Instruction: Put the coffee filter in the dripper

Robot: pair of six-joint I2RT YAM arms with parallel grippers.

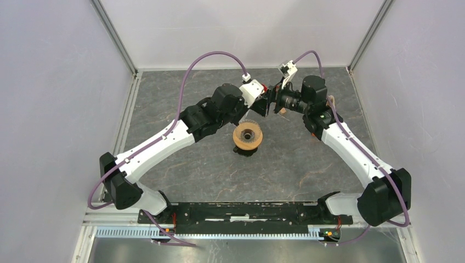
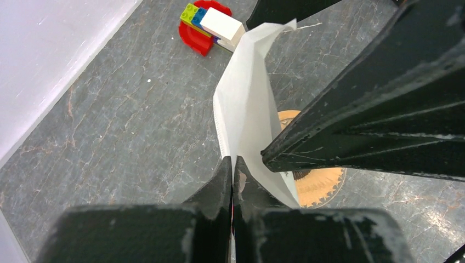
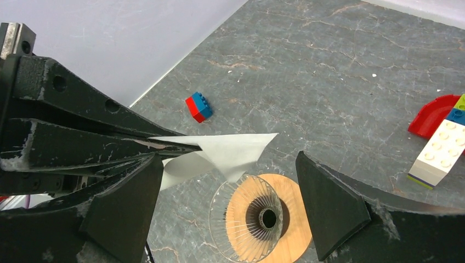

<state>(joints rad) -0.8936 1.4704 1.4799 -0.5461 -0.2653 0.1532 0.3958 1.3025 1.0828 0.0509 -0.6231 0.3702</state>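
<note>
The coffee filter point(image 2: 244, 104) is a white paper cone held in the air just above and behind the dripper. My left gripper point(image 2: 233, 160) is shut on its lower edge. In the right wrist view the filter point(image 3: 230, 150) sticks out from the left gripper's fingers point(image 3: 137, 143), its tip over the rim of the dripper point(image 3: 263, 219), a clear ribbed funnel on a tan ring. My right gripper point(image 3: 227, 203) is open; one of its fingers point(image 2: 373, 115) lies against the filter. In the top view both grippers point(image 1: 267, 105) point(image 1: 277, 102) meet behind the dripper point(image 1: 248, 136).
A red arch with a white block and coloured bricks point(image 2: 211, 24) lies on the grey table behind the filter; it also shows in the right wrist view point(image 3: 438, 145). A small red-and-blue brick point(image 3: 198, 107) lies near the white wall point(image 3: 137, 33).
</note>
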